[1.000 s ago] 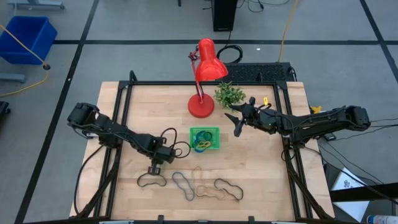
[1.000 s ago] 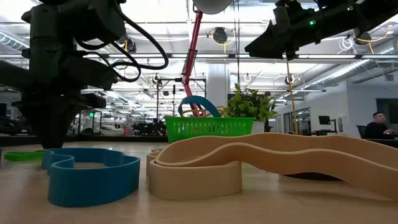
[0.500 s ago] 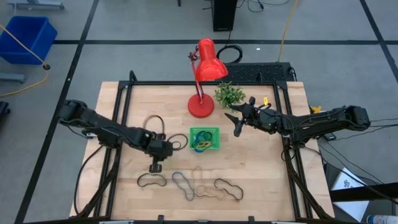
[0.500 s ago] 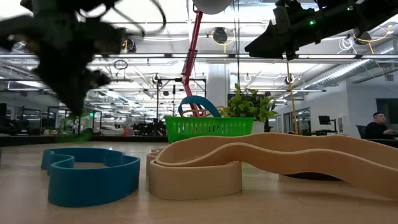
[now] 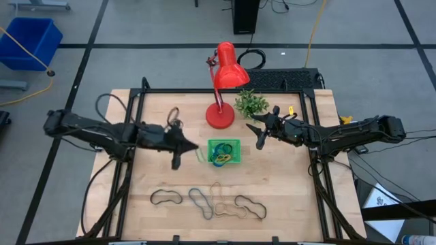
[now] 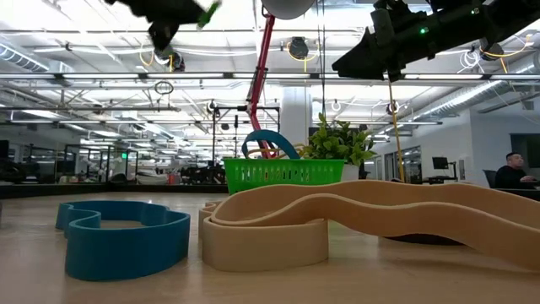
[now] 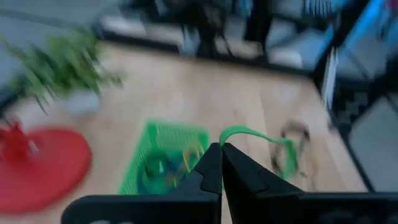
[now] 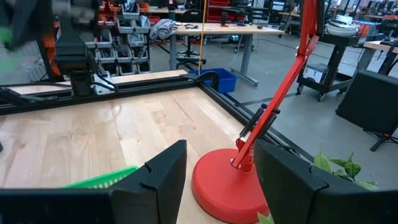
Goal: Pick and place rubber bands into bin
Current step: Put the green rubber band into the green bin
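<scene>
High view: left gripper (image 5: 178,158) sits just left of the bin (image 5: 224,152), raised off the table, a faint green band (image 5: 199,152) trailing from it toward the bin's left wall. Bin holds a few bands, blue and tan loops visible. Four loose rubber bands (image 5: 208,201) lie in a row near the front edge: black, dark blue, tan, black. Right gripper (image 5: 259,132) hangs right of the bin, near the plant (image 5: 251,103), fingers spread, holding nothing. Red lamp (image 5: 221,85) stands behind the bin.

Low view: bin (image 6: 283,172) stands mid-table with a blue loop sticking up over its rim. Blue band (image 6: 123,236) and tan band (image 6: 354,216) lie close to the camera. Left arm is high at the upper left, green scrap at its tip; right arm is upper right.

Left wrist view: fingers (image 7: 211,172) pressed together, pinching a thin green band (image 7: 264,144) that loops out past the tips. Bin (image 7: 163,163) is below and ahead, coloured bands inside; blurry.

Right wrist view: fingers (image 8: 158,180) wide apart, empty; lamp base (image 8: 229,185) between them, bin edge (image 8: 102,179) beside it.
</scene>
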### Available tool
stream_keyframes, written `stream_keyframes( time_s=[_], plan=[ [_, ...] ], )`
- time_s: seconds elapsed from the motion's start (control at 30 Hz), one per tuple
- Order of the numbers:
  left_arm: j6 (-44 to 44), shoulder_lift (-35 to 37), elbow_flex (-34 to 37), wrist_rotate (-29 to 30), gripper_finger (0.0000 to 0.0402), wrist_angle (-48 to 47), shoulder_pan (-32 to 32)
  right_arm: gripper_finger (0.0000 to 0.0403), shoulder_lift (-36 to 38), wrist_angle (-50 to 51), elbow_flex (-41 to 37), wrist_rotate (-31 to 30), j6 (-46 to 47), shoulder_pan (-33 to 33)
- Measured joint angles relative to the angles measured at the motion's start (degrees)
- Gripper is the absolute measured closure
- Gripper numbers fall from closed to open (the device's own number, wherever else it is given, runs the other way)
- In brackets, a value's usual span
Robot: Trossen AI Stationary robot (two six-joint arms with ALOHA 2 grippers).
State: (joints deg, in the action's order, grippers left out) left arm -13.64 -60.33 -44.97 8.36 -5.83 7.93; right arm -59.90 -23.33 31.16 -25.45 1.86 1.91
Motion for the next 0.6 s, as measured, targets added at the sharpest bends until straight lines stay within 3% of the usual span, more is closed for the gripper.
stream_keyframes(
  time_s=[0.17, 0.3, 0.6],
  plan=[
    [2.0, -0.8, -0.1, 0.9, 0.0398, 8.0, -2.5, 0.0222, 0.0, 0.0, 0.0, 0.0, 0.0, 0.0],
    [2.0, -3.9, -0.1, 0.9, 0.0395, 8.9, -4.1, 0.0222, 0.0, 0.0, 0.0, 0.0, 0.0, 0.0],
    [2.5, -18.2, -0.1, 0.1, 0.0398, 11.6, -7.0, 0.0222, 0.0, 0.0, 0.0, 0.0, 0.0, 0.0]
  ],
)
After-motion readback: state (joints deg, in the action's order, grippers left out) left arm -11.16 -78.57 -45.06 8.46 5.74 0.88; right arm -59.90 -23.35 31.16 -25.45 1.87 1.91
